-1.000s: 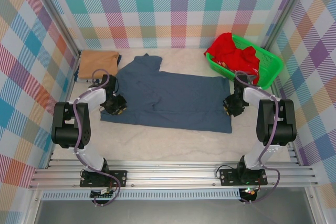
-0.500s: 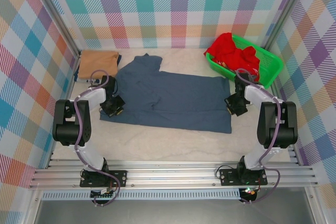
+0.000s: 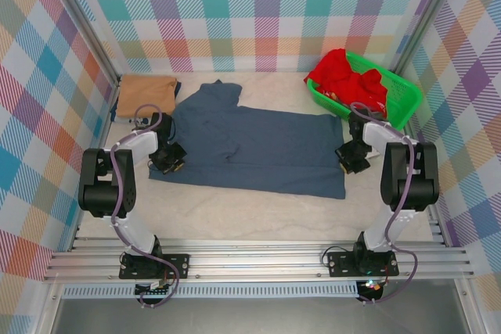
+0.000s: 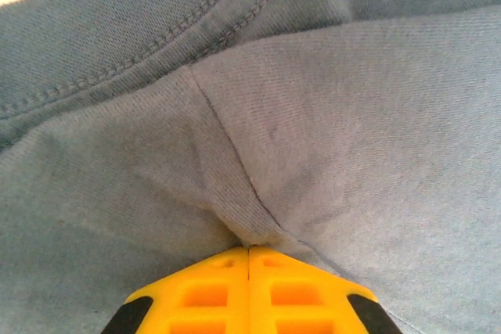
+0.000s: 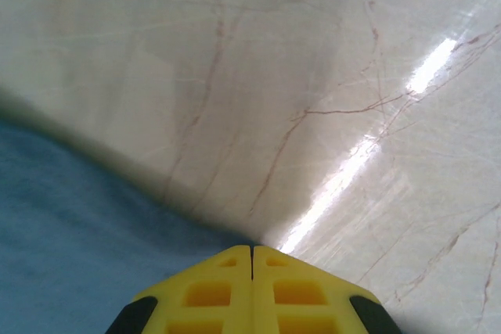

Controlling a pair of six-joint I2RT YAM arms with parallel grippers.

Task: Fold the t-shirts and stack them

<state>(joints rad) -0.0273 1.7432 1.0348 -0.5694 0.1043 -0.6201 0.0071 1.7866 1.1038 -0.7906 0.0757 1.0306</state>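
A slate-blue t-shirt (image 3: pixel 250 146) lies spread flat across the middle of the table, one sleeve toward the back. My left gripper (image 3: pixel 174 158) is at its left edge. In the left wrist view the yellow fingers (image 4: pixel 249 249) meet with a puckered fold of the blue cloth (image 4: pixel 313 115) pinched at their tips. My right gripper (image 3: pixel 350 158) sits at the shirt's right edge, shut (image 5: pixel 251 246). The blue cloth (image 5: pixel 78 217) reaches its tips, but I cannot tell if any is caught. A folded tan t-shirt (image 3: pixel 146 95) lies at the back left. A red t-shirt (image 3: pixel 344 76) fills the basket.
A green mesh basket (image 3: pixel 403 103) stands at the back right, close behind the right arm. Checked walls enclose the table on three sides. Bare marble tabletop (image 5: pixel 313 76) lies in front of the blue shirt and right of it.
The right gripper has shifted slightly right and back along the shirt's right edge. The left gripper and the blue shirt have hardly moved.
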